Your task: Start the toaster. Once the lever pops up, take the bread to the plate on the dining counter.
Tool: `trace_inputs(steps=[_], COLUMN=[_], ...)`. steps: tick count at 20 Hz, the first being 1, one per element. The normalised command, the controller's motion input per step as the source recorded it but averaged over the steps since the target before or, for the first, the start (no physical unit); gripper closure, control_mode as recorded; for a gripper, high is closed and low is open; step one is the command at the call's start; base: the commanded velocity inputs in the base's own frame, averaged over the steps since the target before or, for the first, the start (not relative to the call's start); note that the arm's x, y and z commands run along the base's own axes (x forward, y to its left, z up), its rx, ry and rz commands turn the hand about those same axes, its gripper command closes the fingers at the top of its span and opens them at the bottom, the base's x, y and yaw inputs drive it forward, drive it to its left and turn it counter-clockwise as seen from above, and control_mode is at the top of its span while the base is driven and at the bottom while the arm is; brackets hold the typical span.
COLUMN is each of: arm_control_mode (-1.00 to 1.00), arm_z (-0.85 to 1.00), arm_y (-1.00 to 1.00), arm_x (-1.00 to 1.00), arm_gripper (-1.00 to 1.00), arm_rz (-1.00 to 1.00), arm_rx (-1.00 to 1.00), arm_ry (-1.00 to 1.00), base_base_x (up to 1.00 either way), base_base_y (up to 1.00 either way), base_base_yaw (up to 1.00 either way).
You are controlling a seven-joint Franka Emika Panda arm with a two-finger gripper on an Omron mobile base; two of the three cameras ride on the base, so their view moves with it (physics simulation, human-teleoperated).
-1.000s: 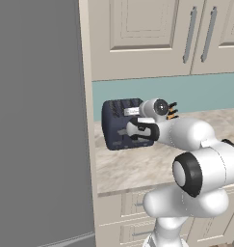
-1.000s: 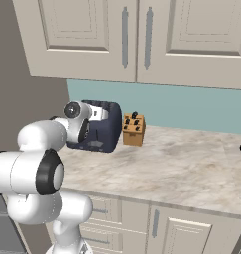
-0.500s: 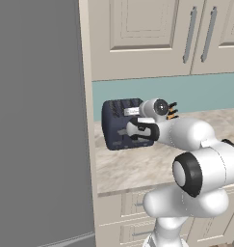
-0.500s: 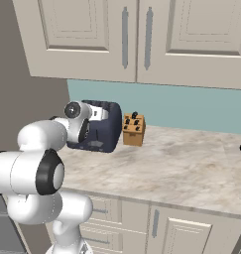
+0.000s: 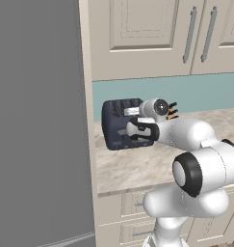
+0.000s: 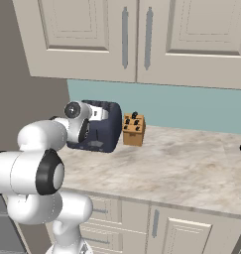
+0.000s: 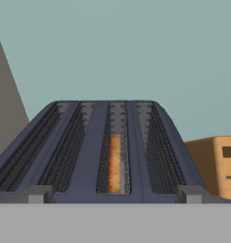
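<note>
The dark navy toaster stands at the left end of a marbled counter, against the teal wall. My gripper hovers right at its front face, open, with nothing between its fingers. From the hand view I look along the toaster's top and its four slots. The bread, a golden-brown slice, sits sunk in the third slot from the left. In the right base view the toaster is partly covered by my white wrist. The plate and the dining counter are out of view.
A brown knife block stands just right of the toaster, also seen as the brown knife block. A tall grey panel bounds the counter on the left. Cream wall cabinets hang overhead. The marbled counter stretches right.
</note>
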Motion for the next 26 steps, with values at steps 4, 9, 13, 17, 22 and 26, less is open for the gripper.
trace_inputs(steps=[4, 9, 13, 17, 22, 26], arm_control_mode=[-1.00, -1.00, -1.00, -1.00, -1.00, -1.00], arm_z=[0.00, 0.00, 0.00, 0.00, 0.00, 0.00], arm_y=[0.00, 0.00, 0.00, 0.00, 0.00, 0.00], arm_x=[0.00, 0.00, 0.00, 0.00, 0.00, 0.00], arm_gripper=[-1.00, -1.00, -1.00, -1.00, -1.00, -1.00], arm_rz=[0.00, 0.00, 0.00, 0.00, 0.00, 0.00], arm_rx=[0.00, 0.00, 0.00, 0.00, 0.00, 0.00], arm_ry=[0.00, 0.00, 0.00, 0.00, 0.00, 0.00], base_base_x=[0.00, 0.00, 0.00, 0.00, 0.00, 0.00], base_base_y=[0.00, 0.00, 0.00, 0.00, 0.00, 0.00], base_base_yaw=[0.00, 0.00, 0.00, 0.00, 0.00, 0.00])
